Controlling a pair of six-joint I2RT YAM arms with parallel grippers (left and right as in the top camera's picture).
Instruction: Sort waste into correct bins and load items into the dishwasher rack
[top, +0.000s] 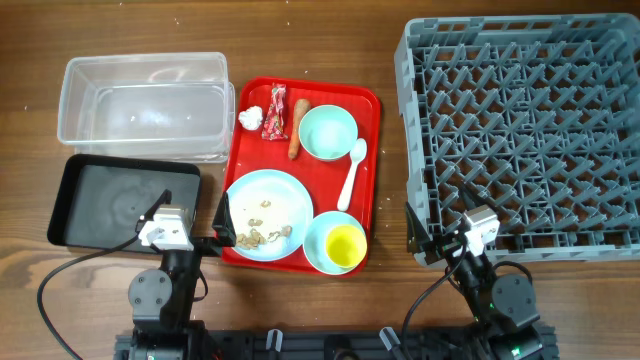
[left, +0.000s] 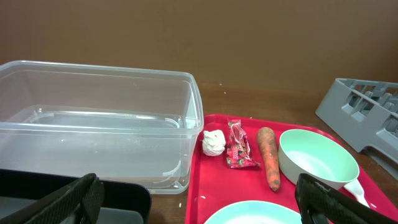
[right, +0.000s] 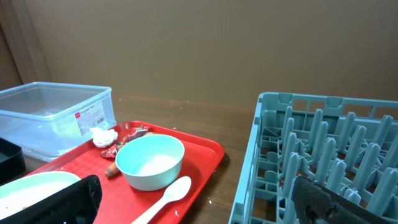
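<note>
You have all the work ahead of you, as far as these views show. The paper ball (top: 250, 118), candy wrapper (top: 274, 112) and carrot (top: 297, 128) lie at the far left corner of the red tray (top: 372, 150). The crumbs (top: 262, 232) sit on the blue plate (top: 270, 195) at its near left. The green bowl (top: 327, 131), the spoon (top: 351, 172) and the yellow cup (top: 344, 243) inside the blue bowl (top: 312, 240) are on the tray too.

Left of the tray, the clear tub (top: 70, 100) and the black bin (top: 120, 200) look empty. So does the rack (top: 530, 130) on the tray's right.

Your left gripper (left: 198, 186) and right gripper (right: 193, 186) are both spread wide and hold nothing.

The rack runs off the overhead picture's right edge. The crumbs are too small to count. Neither wrist view shows the cup.
</note>
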